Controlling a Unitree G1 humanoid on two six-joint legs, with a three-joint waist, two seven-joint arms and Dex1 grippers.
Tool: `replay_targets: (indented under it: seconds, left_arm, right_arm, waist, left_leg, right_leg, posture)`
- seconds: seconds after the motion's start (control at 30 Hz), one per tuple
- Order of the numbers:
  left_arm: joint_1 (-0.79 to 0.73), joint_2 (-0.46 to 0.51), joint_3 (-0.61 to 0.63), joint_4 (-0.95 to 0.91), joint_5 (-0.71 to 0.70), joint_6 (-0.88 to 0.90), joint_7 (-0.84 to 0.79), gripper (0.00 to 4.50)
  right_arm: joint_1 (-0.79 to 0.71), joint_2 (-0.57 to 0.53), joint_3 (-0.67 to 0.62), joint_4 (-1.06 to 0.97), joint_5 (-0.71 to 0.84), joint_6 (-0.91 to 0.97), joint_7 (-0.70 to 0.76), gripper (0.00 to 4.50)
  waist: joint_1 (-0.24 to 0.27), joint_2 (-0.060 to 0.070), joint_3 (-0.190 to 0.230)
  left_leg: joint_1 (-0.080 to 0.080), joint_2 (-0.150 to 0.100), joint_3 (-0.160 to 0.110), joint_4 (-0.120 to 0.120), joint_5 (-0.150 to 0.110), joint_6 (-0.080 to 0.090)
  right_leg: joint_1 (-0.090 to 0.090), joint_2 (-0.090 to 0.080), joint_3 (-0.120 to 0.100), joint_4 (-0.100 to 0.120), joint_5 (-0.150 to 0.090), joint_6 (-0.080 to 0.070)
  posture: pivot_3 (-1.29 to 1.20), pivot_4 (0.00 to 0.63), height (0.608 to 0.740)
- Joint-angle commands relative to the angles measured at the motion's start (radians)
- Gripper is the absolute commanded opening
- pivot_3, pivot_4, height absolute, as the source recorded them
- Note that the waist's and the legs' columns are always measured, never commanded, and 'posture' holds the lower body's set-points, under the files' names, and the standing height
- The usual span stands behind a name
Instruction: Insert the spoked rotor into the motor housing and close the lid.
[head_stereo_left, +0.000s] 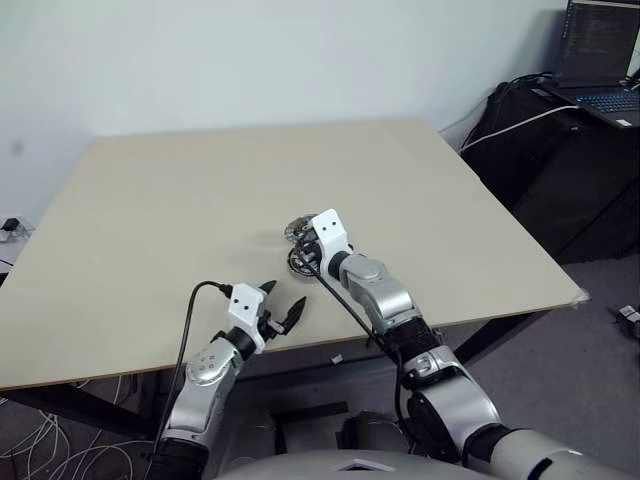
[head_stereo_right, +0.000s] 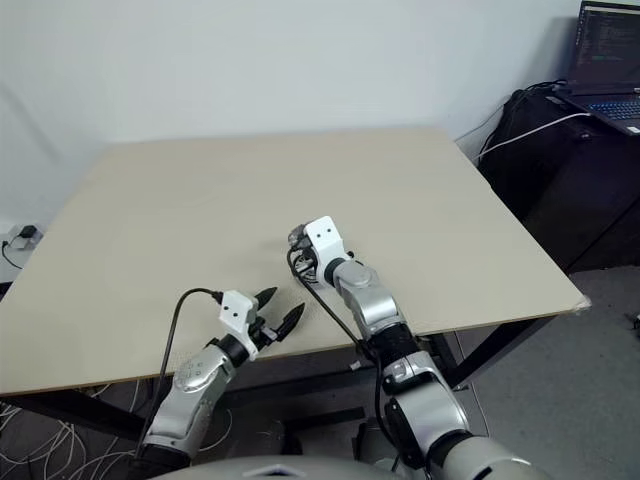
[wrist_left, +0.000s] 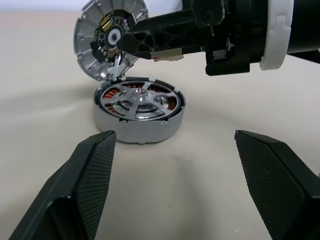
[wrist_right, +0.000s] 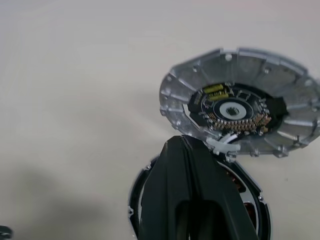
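The table (head_stereo_left: 150, 200) is lying broad and bare around the work, with open room on every side and the front edge well in front of the parts.

Near its middle the motor housing (wrist_left: 139, 111) is sitting flat, and the spoked rotor (wrist_left: 137, 100) is already resting inside it, silver spokes over the copper windings.

The lid (wrist_right: 240, 100) is standing tilted up on its edge just beyond the housing, its inner face with the small circuit parts turned toward the arms and its lower rim meeting the housing's far rim.

The right gripper (wrist_left: 135, 41) is reaching over the housing with its fingers closed together, the tip lying against the lid's face near its lower rim; it is clearly the nearer arm.

The left gripper (head_stereo_left: 278, 305) is hanging back by the front edge, fingers spread wide and holding nothing, pointing at the housing.

The coming move likely calls for tipping the lid forward and down onto the housing, hinging on that touching rim.
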Motion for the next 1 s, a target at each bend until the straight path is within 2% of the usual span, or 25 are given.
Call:
replay_targets:
  seconds: [0.03,0.33,0.5,0.67,0.8,0.9,1.0]
  left_arm:
    - [-0.008,0.009,0.01,-0.055,-0.006,0.003,0.001,4.0]
    - [-0.008,0.017,0.004,-0.067,-0.009,0.022,-0.007,4.0]
    - [-0.014,0.019,0.005,-0.065,-0.01,0.029,-0.014,4.0]
    - [-0.021,0.017,0.002,-0.063,-0.014,0.038,-0.022,4.0]
    - [-0.023,0.014,-0.001,-0.059,-0.014,0.038,-0.026,4.0]
    - [-0.024,0.01,-0.002,-0.053,-0.012,0.037,-0.026,4.04]
    - [-0.023,0.007,-0.002,-0.052,-0.011,0.037,-0.025,4.04]
  right_arm:
    - [-0.04,-0.001,-0.034,0.059,-0.002,-0.016,-0.013,0.0]
    - [-0.026,-0.017,-0.016,0.142,-0.042,0.055,-0.018,0.0]
    - [0.024,-0.03,-0.017,-0.005,-0.024,0.05,0.026,0.0]
    - [0.059,-0.117,0.08,-0.187,-0.048,0.095,0.172,0.0]
    - [0.048,-0.195,0.151,-0.256,-0.076,0.117,0.267,0.0]
    - [0.028,-0.226,0.177,-0.253,-0.093,0.115,0.309,0.61]
    - [0.011,-0.24,0.195,-0.23,-0.112,0.099,0.33,1.54]
  waist:
    - [0.0,0.0,0.0]
    - [-0.003,0.005,-0.003]
    - [-0.001,0.007,-0.004]
    - [-0.001,0.007,-0.004]
    - [-0.001,0.007,-0.004]
    - [0.001,0.007,-0.004]
    - [0.003,0.007,-0.004]
  left_leg:
    - [0.0,0.0,0.0,0.0,0.0,0.0]
    - [0.002,0.0,0.0,0.0,0.0,0.0]
    - [0.003,0.0,0.0,0.0,0.0,0.0]
    - [0.001,0.0,0.001,0.0,0.0,0.0]
    - [0.001,0.0,0.0,0.0,0.0,0.0]
    - [0.002,0.0,0.0,0.0,0.0,0.0]
    - [0.002,0.0,0.0,0.0,0.0,0.0]
  right_leg:
    - [0.0,0.0,0.0,0.0,0.0,0.0]
    - [0.0,0.0,0.0,0.0,0.0,0.0]
    - [0.0,0.0,0.0,0.0,-0.001,0.002]
    - [0.0,0.0,0.001,0.0,-0.001,0.002]
    - [0.0,0.0,0.0,0.0,-0.001,0.002]
    - [-0.001,0.0,0.0,0.0,-0.002,0.002]
    - [-0.001,0.0,0.0,0.0,-0.002,0.002]
  posture:
    - [0.0,0.0,0.74]
    - [0.0,0.0,0.74]
    - [0.0,0.0,0.74]
    - [0.0,0.0,0.74]
    - [0.0,0.0,0.74]
    - [0.0,0.0,0.74]
    - [0.0,0.0,0.74]
